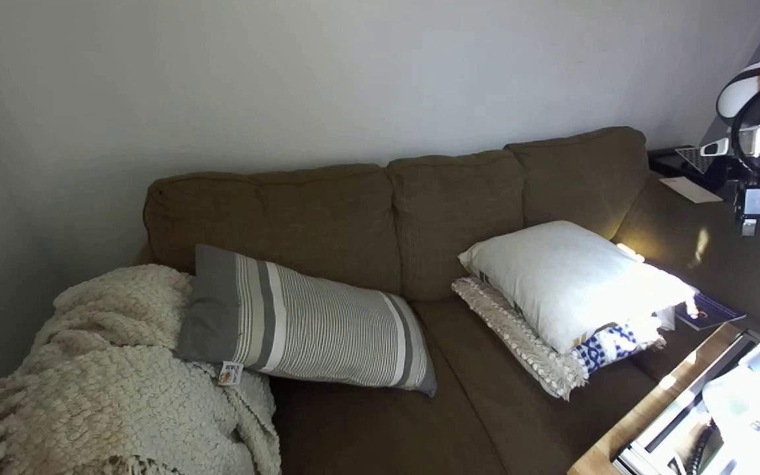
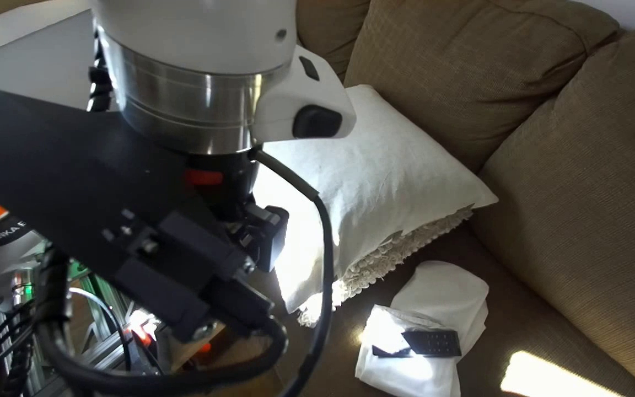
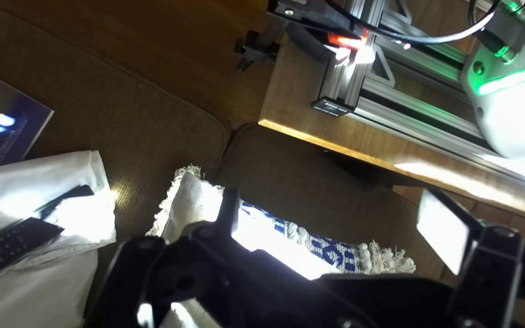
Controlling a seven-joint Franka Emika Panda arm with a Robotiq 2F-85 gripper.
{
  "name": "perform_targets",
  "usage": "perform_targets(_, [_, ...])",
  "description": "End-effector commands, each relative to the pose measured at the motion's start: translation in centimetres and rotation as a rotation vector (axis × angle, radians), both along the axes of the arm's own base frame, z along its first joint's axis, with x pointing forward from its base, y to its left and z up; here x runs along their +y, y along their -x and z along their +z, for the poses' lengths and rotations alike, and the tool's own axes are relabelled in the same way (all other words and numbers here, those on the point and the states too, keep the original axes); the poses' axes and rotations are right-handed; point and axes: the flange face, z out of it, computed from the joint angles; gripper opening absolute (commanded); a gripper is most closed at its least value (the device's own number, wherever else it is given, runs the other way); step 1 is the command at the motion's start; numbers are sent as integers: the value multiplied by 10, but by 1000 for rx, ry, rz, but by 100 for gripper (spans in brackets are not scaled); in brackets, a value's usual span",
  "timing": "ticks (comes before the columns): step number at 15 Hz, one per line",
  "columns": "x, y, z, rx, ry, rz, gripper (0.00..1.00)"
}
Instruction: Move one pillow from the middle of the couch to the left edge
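The cream-white pillow (image 1: pixel 565 277) lies plain face up on the couch (image 1: pixel 367 422), on top of the blue-and-white patterned cushion (image 1: pixel 607 344). It also shows in an exterior view (image 2: pixel 400 171), partly hidden by the arm. In the wrist view its sunlit corner (image 3: pixel 194 196) shows beside a finger, with the patterned cushion's edge (image 3: pixel 335 250) between the fingers. My gripper (image 3: pixel 337 223) is open and empty. In an exterior view the gripper (image 1: pixel 749 214) hangs in the air to the right of the pillow and higher than it, apart from it.
A long grey striped pillow (image 1: pixel 334 323) and a cream knit blanket (image 1: pixel 109 376) lie at the couch's left. A white cloth (image 2: pixel 444 292) with a dark remote (image 2: pixel 433 343) and a blue booklet (image 3: pixel 7 123) lie on the seat. The robot's wooden table (image 3: pixel 299 100) borders the couch.
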Motion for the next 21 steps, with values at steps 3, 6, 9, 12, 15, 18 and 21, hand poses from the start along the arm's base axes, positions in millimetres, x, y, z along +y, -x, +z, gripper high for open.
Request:
perform_targets(3, [-3,-6,-5,20,0,3,100])
perform_targets(6, [-7,-11,-32,-7,9,-30,100])
perform_targets(9, [-18,-21,-63,-92,61,16,100])
perform_targets(12, [-29,-32,-95,-171,129,-8,100])
perform_targets(15, [-24,-43,-131,-179,96,-10,100])
perform_targets(18, [-22,-53,-162,-151,77,2,100])
perform_targets(21, [-29,-57,-180,-108,75,56,100])
